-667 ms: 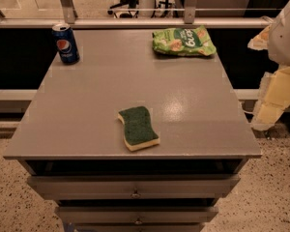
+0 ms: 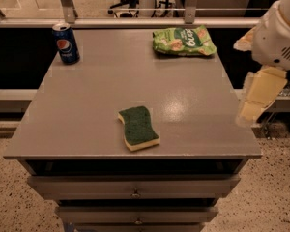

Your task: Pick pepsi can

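Standing upright at the far left corner of the counter (image 2: 101, 88), the pepsi can (image 2: 66, 43) has its long axis vertical, its silver top up and its logo facing me. A sponge (image 2: 138, 128) lies near the front. Off the right edge hangs the claw (image 2: 247, 111), slanting down-left; it is spread wide open. It has edged slightly closer to the counter than a moment ago; the can hasn't moved.

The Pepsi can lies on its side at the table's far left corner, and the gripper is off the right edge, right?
No: the camera view shows the pepsi can standing upright there. The gripper is indeed beyond the table's right edge.
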Controlling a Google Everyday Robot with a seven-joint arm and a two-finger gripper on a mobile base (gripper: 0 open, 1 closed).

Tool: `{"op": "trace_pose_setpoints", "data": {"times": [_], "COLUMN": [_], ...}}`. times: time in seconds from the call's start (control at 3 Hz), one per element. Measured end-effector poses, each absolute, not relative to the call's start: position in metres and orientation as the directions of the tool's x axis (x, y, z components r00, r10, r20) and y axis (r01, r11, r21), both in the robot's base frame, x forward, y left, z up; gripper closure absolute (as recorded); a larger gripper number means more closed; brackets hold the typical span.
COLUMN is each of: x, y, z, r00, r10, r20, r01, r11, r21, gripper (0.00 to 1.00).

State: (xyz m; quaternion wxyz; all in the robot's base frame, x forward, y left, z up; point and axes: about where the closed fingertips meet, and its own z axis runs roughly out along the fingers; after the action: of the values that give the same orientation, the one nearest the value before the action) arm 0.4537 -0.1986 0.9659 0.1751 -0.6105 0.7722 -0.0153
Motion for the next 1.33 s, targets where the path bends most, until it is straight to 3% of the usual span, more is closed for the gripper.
{"op": "trace_pose_setpoints", "data": {"times": [0.33,0.67,1.0,1.33], "x": [0.495,0.574,0.603,0.603], "y": [-0.158,-0.067,-0.022,-0.022], "z": [0.950,0.932,0.928,0.928], "r00": [-0.161,-0.133,-0.141,-0.141], "r10": [-0.919,-0.816,-0.752,-0.752], "r20": [-0.359,-0.562,-0.644,-0.644], "r01": [-0.942,-0.943,-0.943,-0.943], "r11": [0.252,0.280,0.299,0.299], "r21": [-0.222,-0.182,-0.142,-0.142], "gripper": [0.00,0.00,0.00,0.00]}}
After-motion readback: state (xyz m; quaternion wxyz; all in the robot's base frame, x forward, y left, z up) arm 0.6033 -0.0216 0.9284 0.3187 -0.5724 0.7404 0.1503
